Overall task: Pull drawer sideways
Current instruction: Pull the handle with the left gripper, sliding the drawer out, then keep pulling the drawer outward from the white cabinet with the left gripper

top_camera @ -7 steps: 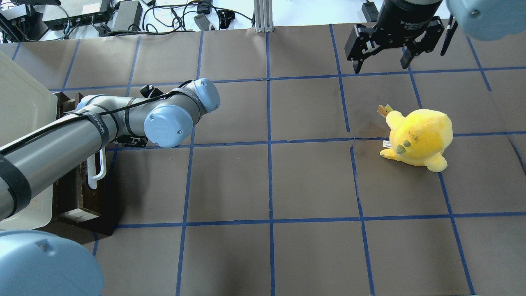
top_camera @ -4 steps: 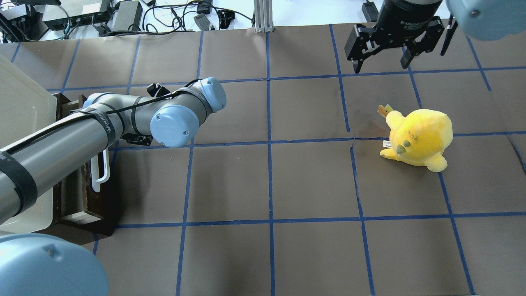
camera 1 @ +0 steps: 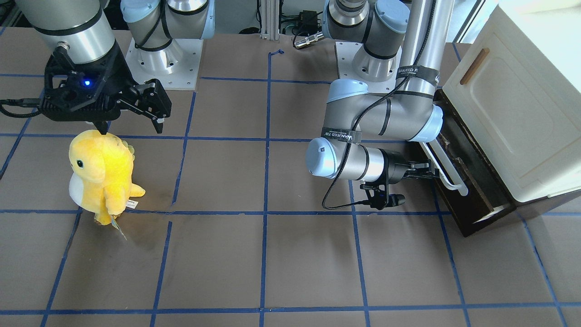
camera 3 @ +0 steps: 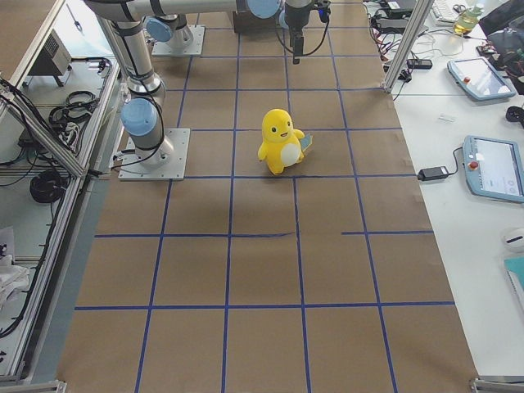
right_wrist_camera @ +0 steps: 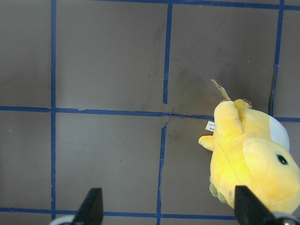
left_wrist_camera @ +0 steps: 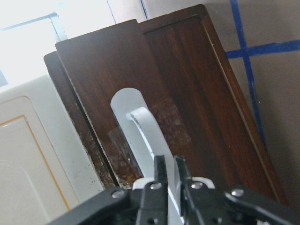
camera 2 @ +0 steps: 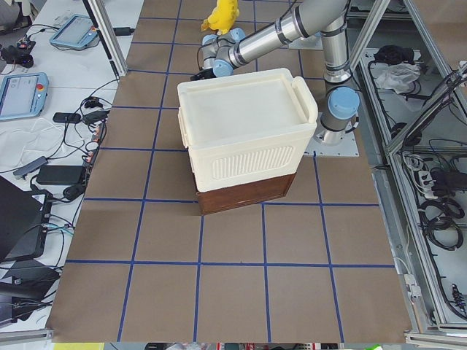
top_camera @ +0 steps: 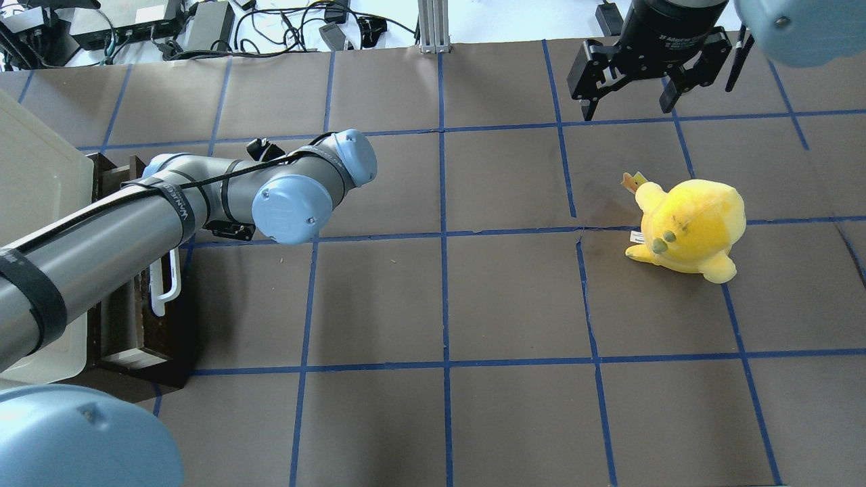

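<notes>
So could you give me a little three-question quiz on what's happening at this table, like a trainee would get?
1. True or false: the left gripper is clamped on the white bar handle of the drawer.
2. Which thing stands on the table near the right gripper? A) a red cup B) a yellow plush toy C) a blue ball
3. Fill in: the right gripper's jaws are ____ and hold nothing.
Key: 1 true; 2 B; 3 open.
</notes>
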Motion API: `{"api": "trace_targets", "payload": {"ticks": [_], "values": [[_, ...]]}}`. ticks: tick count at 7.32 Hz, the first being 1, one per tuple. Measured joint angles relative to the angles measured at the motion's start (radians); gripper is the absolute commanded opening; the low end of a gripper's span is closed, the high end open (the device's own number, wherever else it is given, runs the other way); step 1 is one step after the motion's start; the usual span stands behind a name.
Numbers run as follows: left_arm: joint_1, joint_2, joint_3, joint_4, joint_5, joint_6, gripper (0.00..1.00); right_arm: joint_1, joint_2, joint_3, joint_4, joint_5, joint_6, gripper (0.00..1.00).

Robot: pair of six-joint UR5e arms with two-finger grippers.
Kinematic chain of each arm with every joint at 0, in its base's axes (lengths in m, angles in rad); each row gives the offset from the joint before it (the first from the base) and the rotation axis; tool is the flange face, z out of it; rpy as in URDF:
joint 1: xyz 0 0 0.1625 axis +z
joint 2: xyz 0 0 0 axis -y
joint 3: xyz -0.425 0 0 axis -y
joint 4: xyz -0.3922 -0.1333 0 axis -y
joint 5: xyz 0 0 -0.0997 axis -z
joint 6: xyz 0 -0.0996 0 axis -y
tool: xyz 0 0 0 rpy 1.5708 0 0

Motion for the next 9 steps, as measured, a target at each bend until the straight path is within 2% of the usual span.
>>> {"api": "trace_targets", "payload": {"ticks": [5,9], "values": [[0.012,-0.015,-0.026,0.003,0.002,-0.019,0.86,0.0,0.0,0.0,0.0,0.0,0.0,1.0],[0.024,0.003,-0.058,-0.001,0.013,-0.052,0.78,0.0,0.0,0.0,0.0,0.0,0.0,1.0]]}}
